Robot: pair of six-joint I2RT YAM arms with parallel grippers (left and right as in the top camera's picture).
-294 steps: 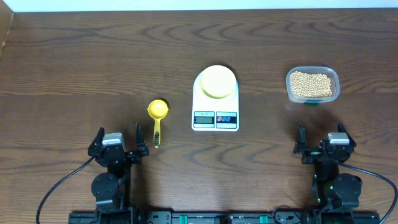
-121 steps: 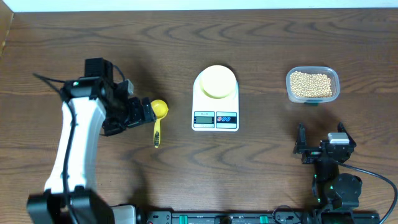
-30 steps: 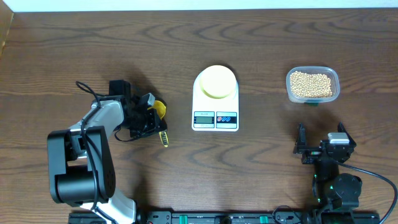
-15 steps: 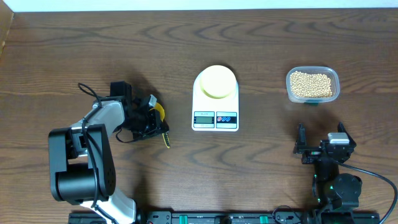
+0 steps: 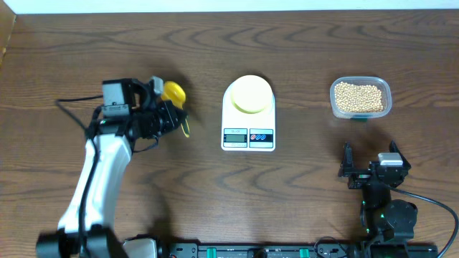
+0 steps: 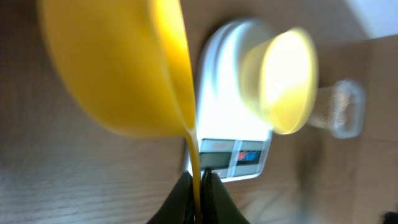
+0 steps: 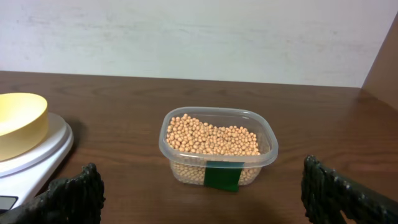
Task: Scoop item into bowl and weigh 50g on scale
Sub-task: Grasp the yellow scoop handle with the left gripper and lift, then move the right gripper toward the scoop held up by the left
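Observation:
A bright yellow scoop (image 5: 173, 91) hangs above the table, left of the scale. My left gripper (image 5: 178, 120) is shut on its thin handle (image 6: 196, 168), and the scoop's cup (image 6: 118, 62) looks empty. The white scale (image 5: 248, 123) stands mid-table with the pale yellow bowl (image 5: 251, 94) on it. Both show blurred in the left wrist view: scale (image 6: 231, 134), bowl (image 6: 283, 78). The beans (image 5: 358, 96) fill a clear tub (image 7: 217, 149) at the right. My right gripper (image 5: 370, 155) rests open near the front edge, short of the tub, with nothing between its fingers (image 7: 74, 196).
A green label (image 7: 222, 175) marks the tub's near wall. The dark wooden table (image 5: 301, 43) ends at a white wall (image 7: 199, 37) behind. The bowl (image 7: 18, 121) and scale (image 7: 37, 152) lie left of the tub.
My left gripper closed on the scoop's handle, then lifted the scoop off the table, up and toward the far side. The right arm stayed still.

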